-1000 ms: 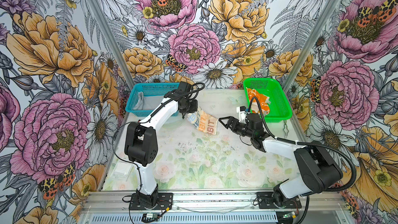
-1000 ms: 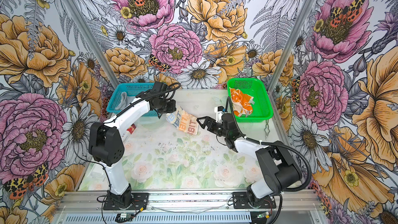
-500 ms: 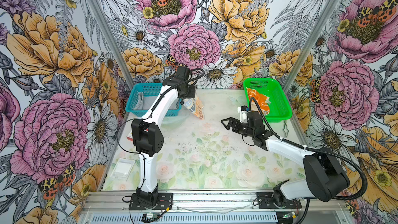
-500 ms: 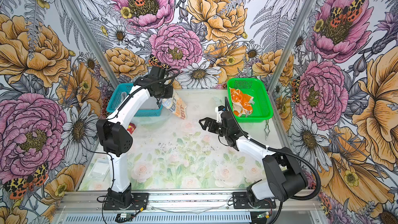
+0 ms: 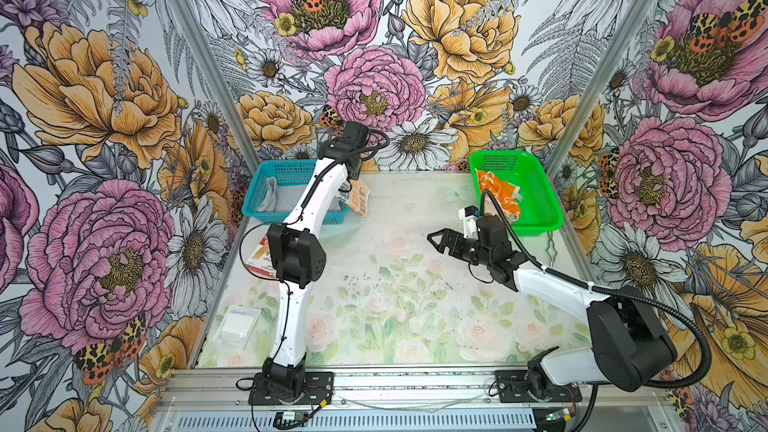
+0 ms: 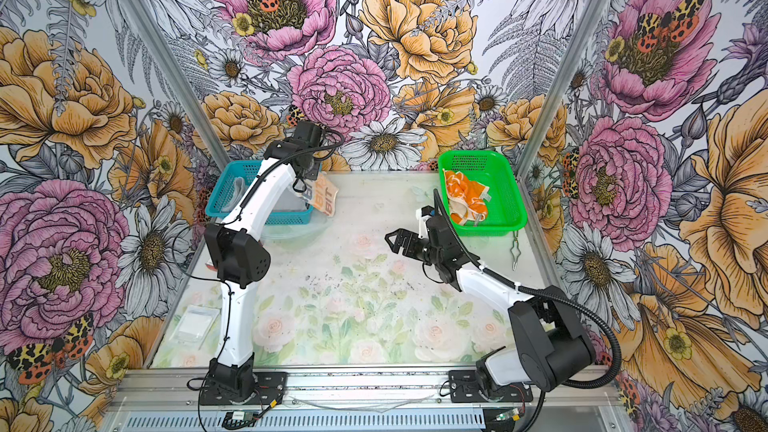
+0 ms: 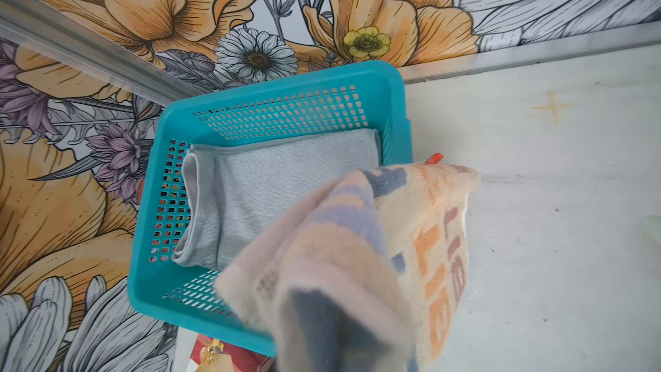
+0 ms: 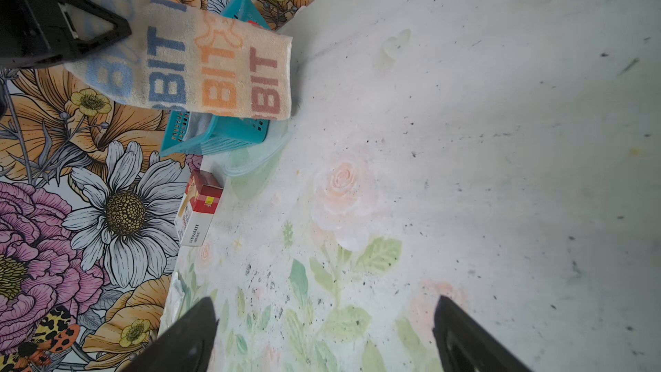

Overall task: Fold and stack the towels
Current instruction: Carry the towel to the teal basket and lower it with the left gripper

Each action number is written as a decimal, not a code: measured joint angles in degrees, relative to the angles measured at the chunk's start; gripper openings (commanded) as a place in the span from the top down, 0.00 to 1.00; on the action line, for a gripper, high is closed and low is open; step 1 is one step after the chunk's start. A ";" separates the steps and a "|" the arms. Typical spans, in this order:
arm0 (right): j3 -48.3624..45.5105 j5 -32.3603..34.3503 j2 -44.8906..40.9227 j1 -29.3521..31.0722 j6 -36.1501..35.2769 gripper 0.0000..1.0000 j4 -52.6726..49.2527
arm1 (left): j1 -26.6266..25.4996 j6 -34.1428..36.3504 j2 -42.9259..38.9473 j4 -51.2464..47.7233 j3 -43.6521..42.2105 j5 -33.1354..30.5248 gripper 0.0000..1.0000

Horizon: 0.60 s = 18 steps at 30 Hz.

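Note:
My left gripper (image 6: 303, 185) is shut on the cream RABBIT towel (image 5: 360, 198), which hangs folded in the air at the right edge of the teal basket (image 5: 266, 214). The same towel covers the lower middle of the left wrist view (image 7: 357, 245) and hides the jaws there. A folded grey towel (image 7: 279, 180) lies inside that basket. The orange towel (image 5: 498, 197) lies crumpled in the green basket (image 5: 540, 201). My right gripper (image 5: 441, 243) hovers open and empty over the table's middle, pointing left; its black fingers (image 8: 186, 338) stand far apart.
A red-and-white box (image 8: 198, 205) lies in front of the teal basket by the left wall. A flat white packet (image 5: 239, 324) rests at the front left. A clear plastic lid (image 8: 257, 159) sits under the teal basket's corner. A thin metal tool (image 6: 515, 253) lies in front of the green basket.
The left arm has lifted the RABBIT towel off the table and carried it back and left to the teal basket. The right gripper has stayed open and drifted slightly right.

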 measured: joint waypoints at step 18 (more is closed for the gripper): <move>3.41 -0.02 0.81 1.62 -0.61 0.07 -3.41 | 6.38 5.62 3.74 -0.68 5.18 -8.26 1.00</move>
